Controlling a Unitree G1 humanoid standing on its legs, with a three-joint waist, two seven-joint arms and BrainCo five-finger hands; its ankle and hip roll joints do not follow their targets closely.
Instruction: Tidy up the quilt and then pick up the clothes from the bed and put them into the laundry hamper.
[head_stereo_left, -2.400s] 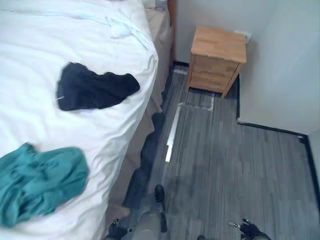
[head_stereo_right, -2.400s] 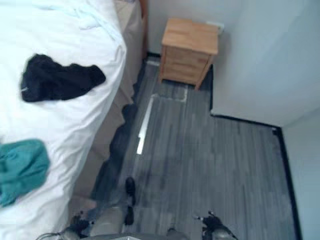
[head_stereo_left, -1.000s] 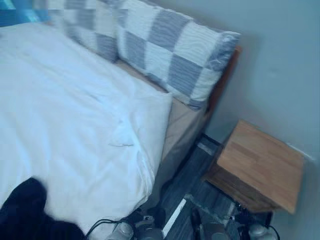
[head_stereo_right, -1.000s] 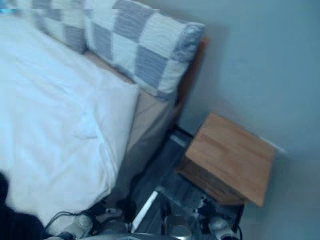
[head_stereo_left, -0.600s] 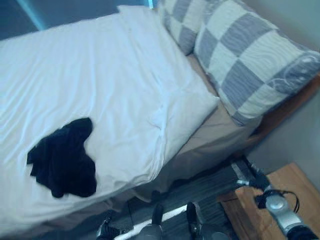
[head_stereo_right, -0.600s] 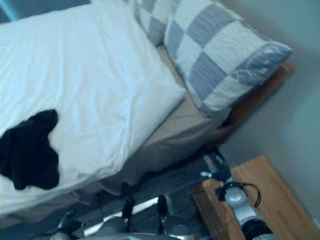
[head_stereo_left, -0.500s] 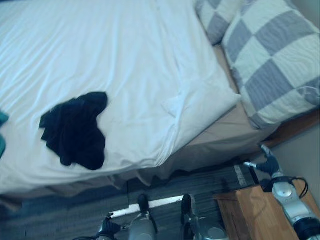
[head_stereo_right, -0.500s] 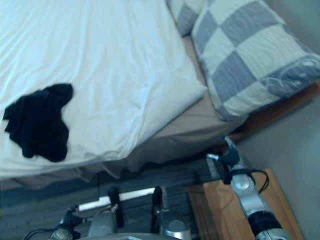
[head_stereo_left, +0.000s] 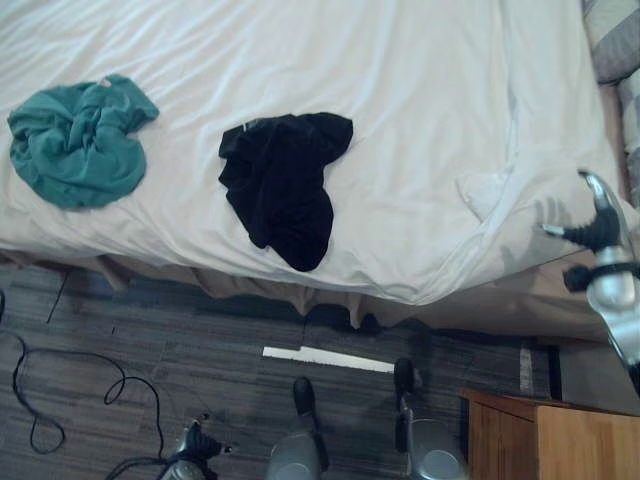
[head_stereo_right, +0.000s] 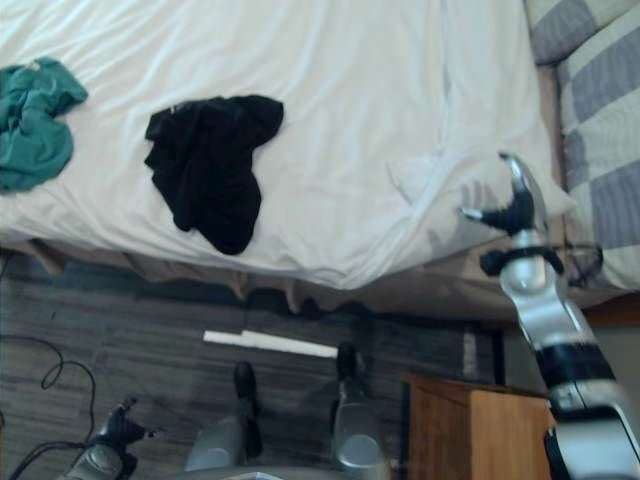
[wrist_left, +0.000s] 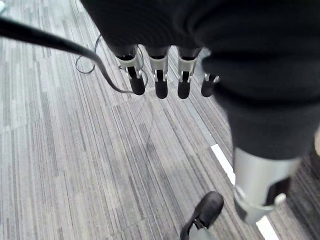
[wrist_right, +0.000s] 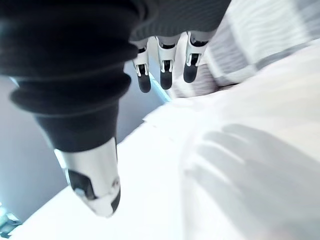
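A white quilt (head_stereo_left: 400, 90) covers the bed, its near right corner (head_stereo_right: 425, 180) rumpled and folded over. On it lie a black garment (head_stereo_left: 285, 185) in the middle and a teal garment (head_stereo_left: 75, 145) to the left. My right hand (head_stereo_right: 505, 215) hovers open just above that rumpled corner. In the right wrist view its fingers (wrist_right: 161, 70) are straight and its shadow falls on the quilt (wrist_right: 240, 165). My left hand (head_stereo_right: 118, 428) hangs low by the floor, its fingers (wrist_left: 160, 75) straight and holding nothing.
Checked pillows (head_stereo_right: 590, 90) lie at the bed's right end. A wooden nightstand (head_stereo_right: 470, 435) stands on the grey plank floor at lower right, close to my right arm. A white strip (head_stereo_left: 330, 358) lies on the floor along the bed.
The camera has swung left along the bed, bringing the teal garment into view. My right hand has come up from beside the nightstand to over the quilt's corner.
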